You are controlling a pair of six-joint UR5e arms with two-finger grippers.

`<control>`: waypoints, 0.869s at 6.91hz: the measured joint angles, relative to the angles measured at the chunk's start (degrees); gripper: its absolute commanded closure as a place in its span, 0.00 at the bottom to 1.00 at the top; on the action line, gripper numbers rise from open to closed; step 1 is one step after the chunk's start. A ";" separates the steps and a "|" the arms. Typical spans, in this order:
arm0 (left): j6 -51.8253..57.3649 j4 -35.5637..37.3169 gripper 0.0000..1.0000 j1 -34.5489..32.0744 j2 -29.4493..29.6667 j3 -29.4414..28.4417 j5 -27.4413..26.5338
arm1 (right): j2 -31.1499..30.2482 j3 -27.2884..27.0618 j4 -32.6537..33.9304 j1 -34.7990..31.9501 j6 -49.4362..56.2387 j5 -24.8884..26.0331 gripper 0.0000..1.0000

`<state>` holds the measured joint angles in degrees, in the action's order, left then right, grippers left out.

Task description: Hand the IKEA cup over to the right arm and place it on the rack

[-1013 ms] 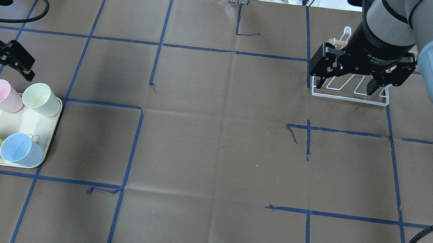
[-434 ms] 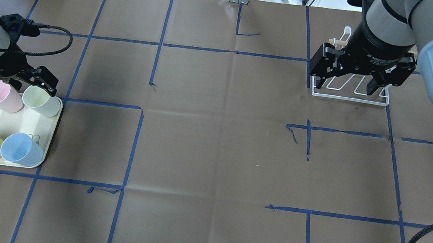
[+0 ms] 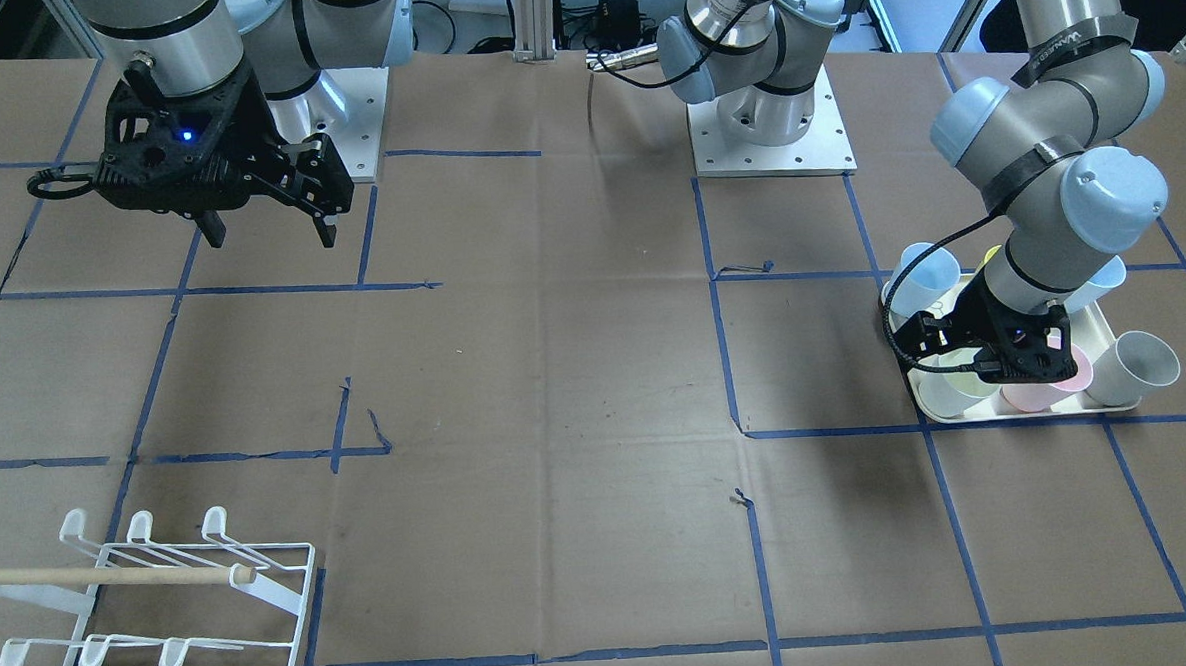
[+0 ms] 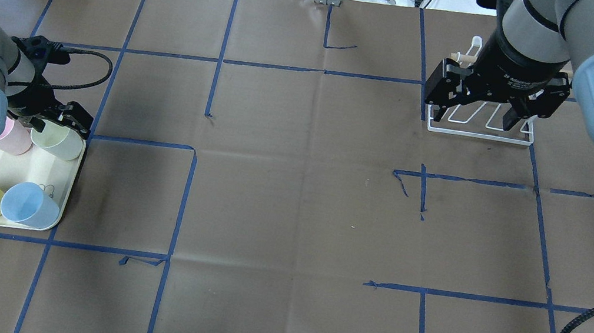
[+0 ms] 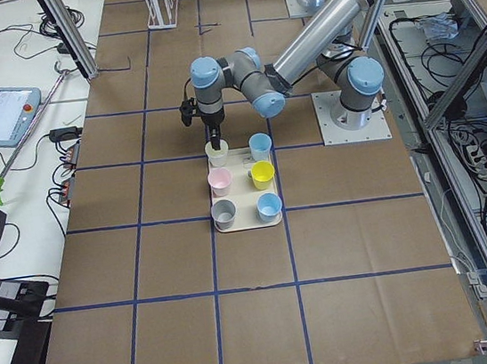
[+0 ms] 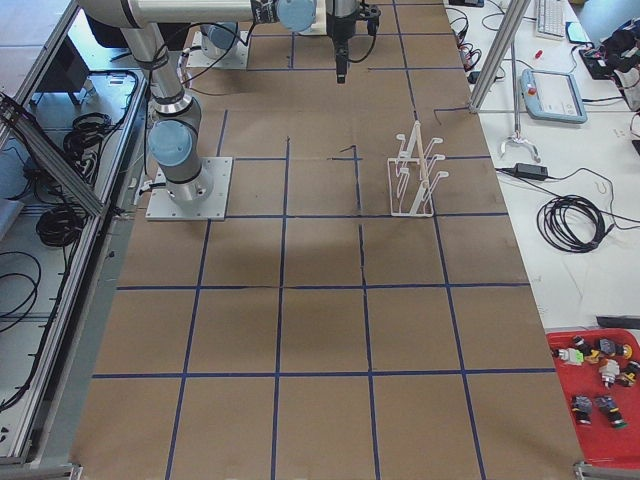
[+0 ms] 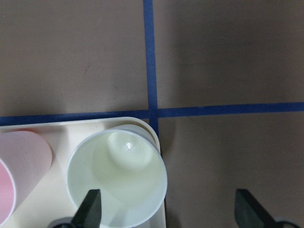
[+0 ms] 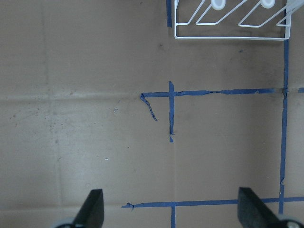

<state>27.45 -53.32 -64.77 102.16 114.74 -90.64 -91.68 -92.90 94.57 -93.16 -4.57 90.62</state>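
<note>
Target looks to be the pale green cup [image 7: 116, 183]: upright, mouth up, in the corner of the cream tray [image 7: 57, 130], w/ the pink cup [image 7: 19, 175] just beside it. 6 cups on the tray in all. The left gripper [image 7: 168, 209] hangs right over it, fingers spread wide: 1 tip over the cup's mouth, the other out past the tray edge over the paper. Nothing gripped yet.

Handling, my guess: thin-walled plastic, v. light, stiff enough, but the wall prob. flexes if squeezed hard. It's smooth and tapered, so it could slip down out of a side grip. Best hold is prob. a pinch on the wall near the rim, 1 finger inside and 1 outside, on the side away from the pink cup. That leaves the lower body free for the handover.

The right gripper [image 8: 170, 209] hovers high over bare table near the white wire rack [image 3: 113, 574], fingers spread apart, empty.
</note>
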 measured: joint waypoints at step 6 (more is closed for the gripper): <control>0.50 -0.26 1.00 0.38 0.58 -0.18 -0.23 | -0.02 -0.09 0.00 0.00 0.00 0.00 0.00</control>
<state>27.95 -53.58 -64.39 102.74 114.56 -90.87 -91.70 -92.99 94.57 -93.16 -4.57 90.61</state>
